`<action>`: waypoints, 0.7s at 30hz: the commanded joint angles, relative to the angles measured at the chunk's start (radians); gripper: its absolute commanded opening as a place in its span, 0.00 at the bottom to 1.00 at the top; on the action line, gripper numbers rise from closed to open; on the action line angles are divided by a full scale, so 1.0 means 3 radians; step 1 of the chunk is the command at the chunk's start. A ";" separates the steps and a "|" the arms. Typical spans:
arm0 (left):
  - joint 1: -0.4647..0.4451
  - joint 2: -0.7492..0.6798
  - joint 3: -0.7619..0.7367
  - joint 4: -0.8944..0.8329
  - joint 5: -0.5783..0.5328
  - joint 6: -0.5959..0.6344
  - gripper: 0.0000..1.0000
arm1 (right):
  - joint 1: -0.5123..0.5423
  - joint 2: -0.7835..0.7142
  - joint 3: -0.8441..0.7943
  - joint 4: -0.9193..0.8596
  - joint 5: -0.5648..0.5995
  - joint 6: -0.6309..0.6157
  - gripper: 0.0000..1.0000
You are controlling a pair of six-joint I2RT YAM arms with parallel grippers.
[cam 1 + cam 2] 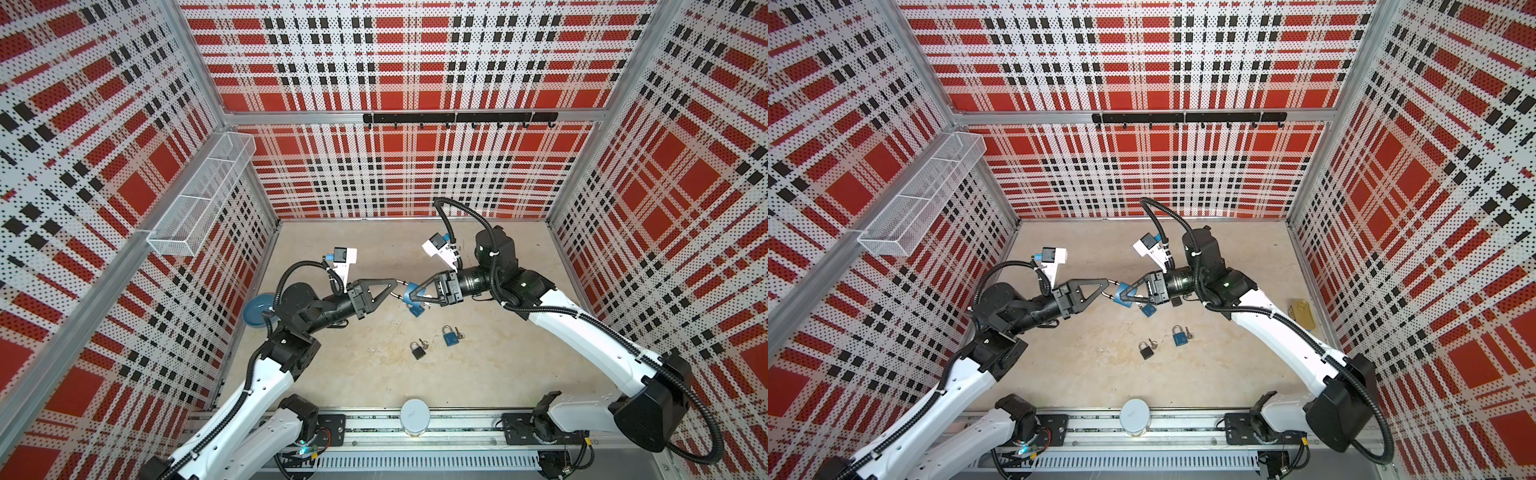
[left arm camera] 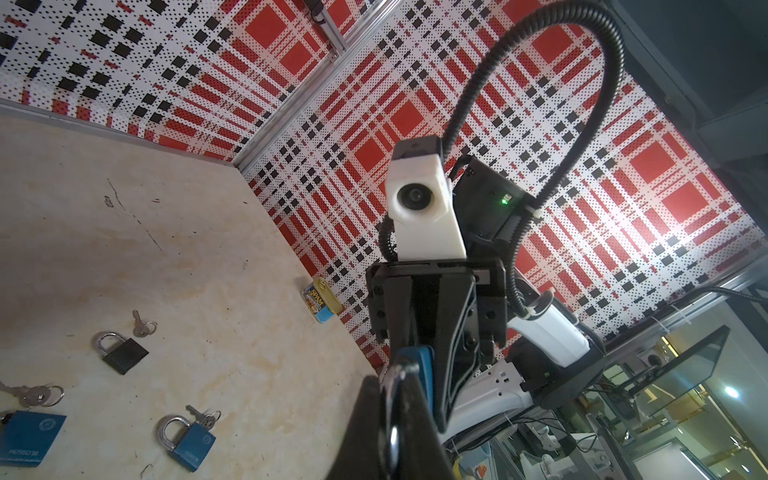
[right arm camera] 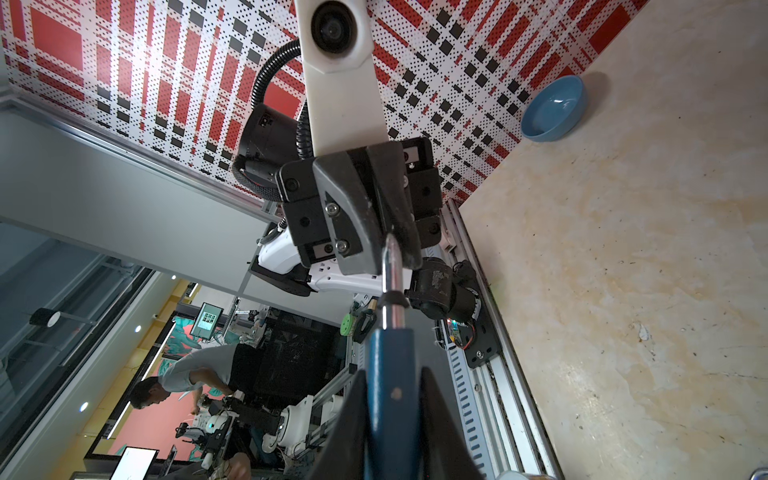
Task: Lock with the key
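Blue paint on a flat, square-cornered body and a bright steel shackle point(image 3: 392, 266): that is the held padlock point(image 1: 412, 287), which you have in the air between both arms, above the mottled beige table point(image 1: 478, 382). Your left gripper point(image 1: 395, 289) is clamped on the rounded shackle. Your right gripper point(image 1: 414, 294) is clenched on the broad faces of the blue body, one black tapered finger point(image 3: 440, 419) pressing each side. The two wedge-shaped grippers meet almost tip to tip, with only the lock between them.

Straight beneath the held padlock, a second blue padlock point(image 1: 415, 311) lies flat on the table with a ringed bunch of keys point(image 2: 39, 395) just beside its top. Nearer the front rail than the held padlock lie a smaller blue padlock point(image 1: 449, 337) and a matt black padlock point(image 1: 417, 352). They are a little apart, and a small silver key point(image 1: 458, 333) lies by the blue one's shackle and another key point(image 1: 424, 343) by the black one's.

To the left of the held padlock, partly hidden by your left arm, a glossy blue bowl point(image 1: 255, 311) sits near the perforated plaid wall. Far to its right, a rectangular tin point(image 2: 322, 301) stands at the foot of the opposite wall. Beyond the held padlock the scuffed table runs bare to the back wall, and it is also bare between the small locks and the tin.
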 commanded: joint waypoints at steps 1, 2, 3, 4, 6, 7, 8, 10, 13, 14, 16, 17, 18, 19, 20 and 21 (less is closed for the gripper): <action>-0.0271 0.0085 -0.0105 -0.0162 0.0047 0.0054 0.00 | 0.0107 0.0054 0.0087 0.0431 -0.0017 -0.0093 0.00; -0.0307 0.0074 -0.0120 -0.0164 0.0021 0.0048 0.00 | 0.0107 0.0057 0.0107 0.0402 -0.0008 -0.0111 0.00; -0.0343 0.0064 -0.0137 -0.0161 -0.0010 0.0047 0.00 | 0.0105 0.0063 0.0119 0.0366 0.0015 -0.0129 0.00; -0.0378 0.0054 -0.0152 -0.0162 -0.0045 0.0048 0.00 | 0.0108 0.0064 0.0130 0.0357 0.0024 -0.0144 0.00; -0.0444 0.0035 -0.0176 -0.0161 -0.0086 0.0043 0.00 | 0.0107 0.0068 0.0138 0.0329 0.0045 -0.0171 0.00; -0.0479 0.0036 -0.0182 -0.0161 -0.0107 0.0045 0.00 | 0.0107 0.0071 0.0148 0.0304 0.0057 -0.0188 0.00; -0.0516 0.0032 -0.0193 -0.0161 -0.0138 0.0043 0.00 | 0.0105 0.0074 0.0153 0.0291 0.0067 -0.0203 0.00; -0.0574 0.0023 -0.0207 -0.0161 -0.0179 0.0045 0.00 | 0.0104 0.0083 0.0174 0.0255 0.0100 -0.0225 0.00; -0.0639 0.0027 -0.0215 -0.0162 -0.0211 0.0056 0.00 | 0.0104 0.0091 0.0201 0.0217 0.0126 -0.0266 0.00; -0.0658 0.0024 -0.0220 -0.0161 -0.0228 0.0061 0.00 | 0.0105 0.0097 0.0214 0.0202 0.0129 -0.0274 0.00; -0.0700 0.0024 -0.0228 -0.0161 -0.0253 0.0063 0.00 | 0.0105 0.0111 0.0227 0.0183 0.0141 -0.0289 0.00; -0.0726 0.0029 -0.0230 -0.0161 -0.0265 0.0068 0.00 | 0.0103 0.0114 0.0232 0.0184 0.0147 -0.0287 0.00; -0.0763 0.0025 -0.0240 -0.0161 -0.0294 0.0069 0.00 | 0.0102 0.0118 0.0242 0.0171 0.0151 -0.0302 0.00; -0.0803 0.0026 -0.0255 -0.0153 -0.0326 0.0069 0.00 | 0.0104 0.0126 0.0248 0.0158 0.0157 -0.0311 0.00; -0.0848 0.0020 -0.0275 -0.0146 -0.0364 0.0070 0.00 | 0.0104 0.0137 0.0259 0.0163 0.0160 -0.0309 0.00; -0.0890 0.0015 -0.0292 -0.0139 -0.0402 0.0069 0.00 | 0.0102 0.0144 0.0262 0.0163 0.0172 -0.0308 0.00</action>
